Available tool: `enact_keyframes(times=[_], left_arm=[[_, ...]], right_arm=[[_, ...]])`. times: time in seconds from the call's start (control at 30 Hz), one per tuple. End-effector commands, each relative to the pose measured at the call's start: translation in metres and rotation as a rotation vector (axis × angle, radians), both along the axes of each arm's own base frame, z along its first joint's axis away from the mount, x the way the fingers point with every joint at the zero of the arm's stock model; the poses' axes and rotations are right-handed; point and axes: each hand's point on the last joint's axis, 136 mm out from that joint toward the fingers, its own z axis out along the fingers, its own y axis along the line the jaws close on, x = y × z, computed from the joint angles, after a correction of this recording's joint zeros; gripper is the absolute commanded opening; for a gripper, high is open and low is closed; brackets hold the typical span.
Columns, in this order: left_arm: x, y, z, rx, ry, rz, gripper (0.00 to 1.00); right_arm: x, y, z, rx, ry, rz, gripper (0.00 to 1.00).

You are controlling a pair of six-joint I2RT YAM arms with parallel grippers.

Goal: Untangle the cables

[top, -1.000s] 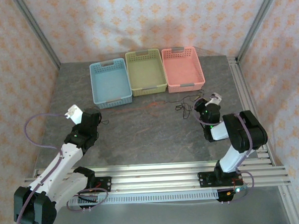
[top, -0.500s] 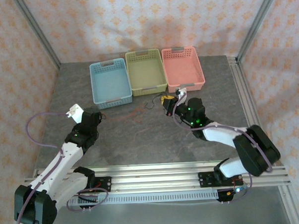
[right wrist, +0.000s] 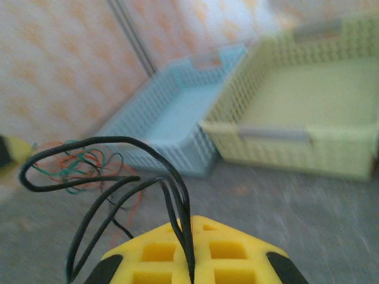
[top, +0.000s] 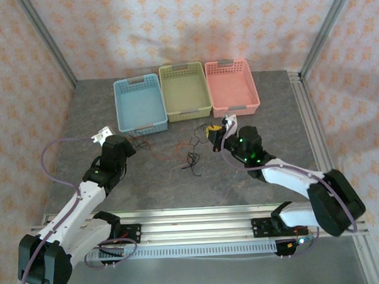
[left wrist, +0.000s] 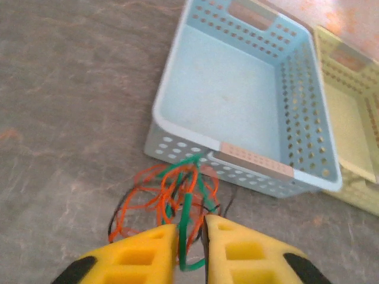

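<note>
A: Where do the cables sit right now?

B: They're in two lots, low over the table in front of the baskets. The black cables rise out of your right gripper, whose jaws are pressed together on them with no gap. From above, they droop from it to the table near the middle. The red-orange cables lie in a loose heap just in front of the blue basket, with a green wire running through them.

A: And my left side?

B: Your left gripper stands just a crack apart. The green wire passes between the pads and is thinner than the gap, so I judge it loosely cradled, not pinched.

A: Why that arrangement?

B: I'd say your arms are set well apart so each colour gets drawn to its own side. In the right wrist view a thin strand seems to trail from the black loops towards the coloured heap, though blur stops me saying they are joined. If they are, pull slowly, or the heap may drag
</note>
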Motion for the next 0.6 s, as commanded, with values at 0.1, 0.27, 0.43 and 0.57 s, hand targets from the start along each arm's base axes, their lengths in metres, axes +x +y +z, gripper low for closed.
enact_keyframes(times=[0.1,0.27,0.43,0.57], left_arm=[[0.01,-0.029,0.013,-0.07,-0.082,-0.148,0.65],[0.015,-0.052,0.016,-0.094,-0.084,-0.245,0.73],[0.018,-0.11,0.033,-0.125,-0.103,-0.481,0.77],[0.022,-0.148,0.032,0.007,-0.025,-0.583,0.77]], right_arm=[[0.02,-0.018,-0.033,0.019,-0.039,-0.157,0.0],[0.023,-0.03,-0.034,-0.003,-0.03,-0.224,0.0],[0.027,-0.046,-0.038,-0.026,-0.024,-0.314,0.0],[0.027,-0.051,-0.037,-0.032,-0.031,-0.337,0.0]])
